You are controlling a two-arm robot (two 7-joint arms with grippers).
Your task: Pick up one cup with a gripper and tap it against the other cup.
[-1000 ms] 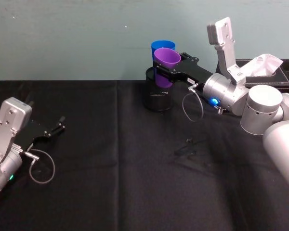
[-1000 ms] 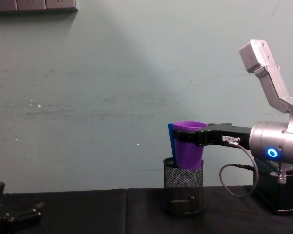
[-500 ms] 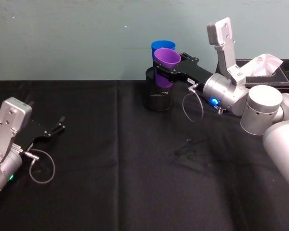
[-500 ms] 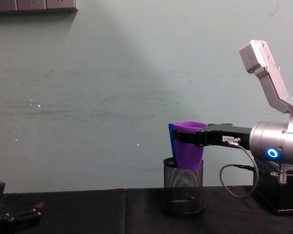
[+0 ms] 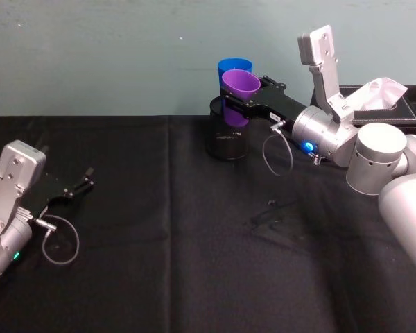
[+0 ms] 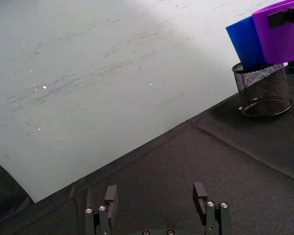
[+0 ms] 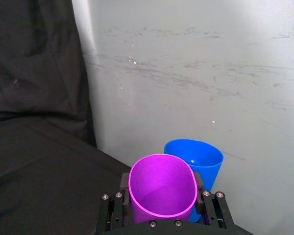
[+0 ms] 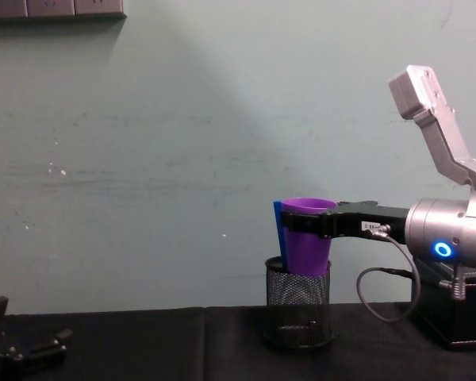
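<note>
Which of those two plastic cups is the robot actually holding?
The purple plastic tumbler: the right gripper clamps its sides between black jaws. The bright blue plastic tumbler just behind it is ungripped.

I see a plain purple cup [image 5: 238, 83], a plain bright blue cup [image 5: 230, 65], a black wire-mesh holder [image 5: 225, 143], a black bench [image 5: 166, 263] and a pale green-blue wall [image 5: 90, 55].

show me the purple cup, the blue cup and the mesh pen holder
purple cup [image 5: 240, 83], head view, inner wall just below the rim
blue cup [image 6: 245, 43], left wrist view, outer side wall
mesh pen holder [image 8: 298, 313], chest view, front of the wire wall
</note>
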